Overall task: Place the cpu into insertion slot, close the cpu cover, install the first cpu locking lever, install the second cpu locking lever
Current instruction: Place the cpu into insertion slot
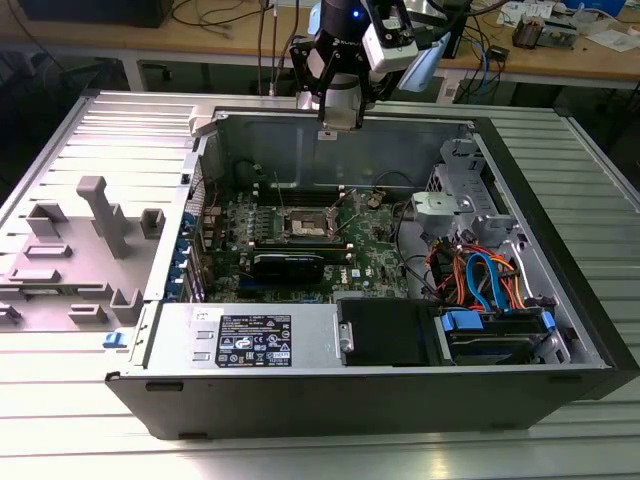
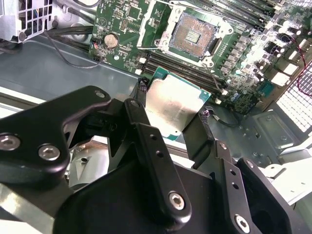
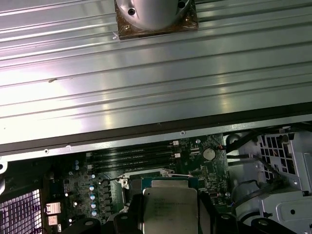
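My gripper [image 2: 171, 109] is shut on the cpu [image 2: 168, 105], a flat square chip with a silver-grey top, pinched at two opposite edges. In the exterior view the gripper [image 1: 335, 118] hangs above the far wall of the open computer case, well above the green motherboard [image 1: 375, 255]. The insertion slot [image 2: 192, 36] lies open below the chip, its dark contact field bare inside a silver rim. The cpu cover [image 2: 155, 22] stands raised along one side of the slot. In the first wrist view the cpu [image 3: 169, 207] hides most of the insertion slot [image 3: 130, 176].
Long black memory slots [image 2: 180, 70] run beside the socket. A black card [image 1: 288, 264] lies nearer the front. A drive cage with orange and blue cables [image 1: 480, 275] fills the exterior view's right. The case walls [image 1: 330, 140] ring the board. Grey fixtures [image 1: 100, 215] stand on the ribbed table at the left.
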Motion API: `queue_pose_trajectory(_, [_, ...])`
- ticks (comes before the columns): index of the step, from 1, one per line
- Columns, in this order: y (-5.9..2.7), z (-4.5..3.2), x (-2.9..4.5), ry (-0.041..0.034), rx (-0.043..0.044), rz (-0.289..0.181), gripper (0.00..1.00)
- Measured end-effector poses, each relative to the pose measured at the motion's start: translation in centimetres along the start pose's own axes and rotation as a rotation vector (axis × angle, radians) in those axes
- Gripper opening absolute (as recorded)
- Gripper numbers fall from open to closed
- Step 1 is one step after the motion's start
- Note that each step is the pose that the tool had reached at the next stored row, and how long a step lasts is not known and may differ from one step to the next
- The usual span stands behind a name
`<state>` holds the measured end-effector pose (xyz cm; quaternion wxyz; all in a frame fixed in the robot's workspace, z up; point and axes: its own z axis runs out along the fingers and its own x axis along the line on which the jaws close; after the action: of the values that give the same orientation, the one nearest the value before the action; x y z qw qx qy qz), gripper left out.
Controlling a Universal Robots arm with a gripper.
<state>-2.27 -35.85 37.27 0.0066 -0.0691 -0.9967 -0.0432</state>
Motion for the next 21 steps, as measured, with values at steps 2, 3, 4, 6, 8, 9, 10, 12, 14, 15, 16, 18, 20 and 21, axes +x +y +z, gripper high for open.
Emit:
queue_pose_trajectory(2, [0.00, 0.00, 0.00, 0.0000, 0.0000, 0.000, 0.54])
queue_pose_trajectory(3, [0.00, 0.00, 0.00, 0.0000, 0.0000, 0.000, 0.54])
queue_pose_trajectory(4, [0.00, 0.00, 0.00, 0.0000, 0.0000, 0.000, 0.54])
queue_pose_trajectory(6, [0.00, 0.01, 0.00, -0.0001, 0.0000, 0.001, 0.54])
queue_pose_trajectory(8, [0.00, 0.01, -0.01, -0.0004, -0.0002, 0.004, 0.54])
queue_pose_trajectory(9, [-0.01, 0.01, -0.01, -0.0006, -0.0002, 0.006, 0.54])
queue_pose_trajectory(10, [0.00, 0.01, -0.01, -0.0007, -0.0002, 0.008, 0.54])
queue_pose_trajectory(12, [-0.01, 0.01, -0.01, -0.0009, -0.0002, 0.010, 0.54])
queue_pose_trajectory(14, [0.00, 0.01, -0.02, -0.0020, -0.0004, 0.023, 0.54])
queue_pose_trajectory(15, [0.00, 0.01, -0.03, -0.0027, -0.0003, 0.031, 0.54])
queue_pose_trajectory(16, [0.00, 0.01, -0.03, -0.0033, -0.0001, 0.037, 0.54])
queue_pose_trajectory(18, [0.00, 0.01, -0.04, -0.0043, -0.0001, 0.049, 0.54])
queue_pose_trajectory(20, [-0.03, 0.03, -0.04, -0.0057, -0.0006, 0.065, 0.54])
queue_pose_trajectory(21, [-0.03, 0.03, -0.04, -0.0059, -0.0006, 0.068, 0.54])
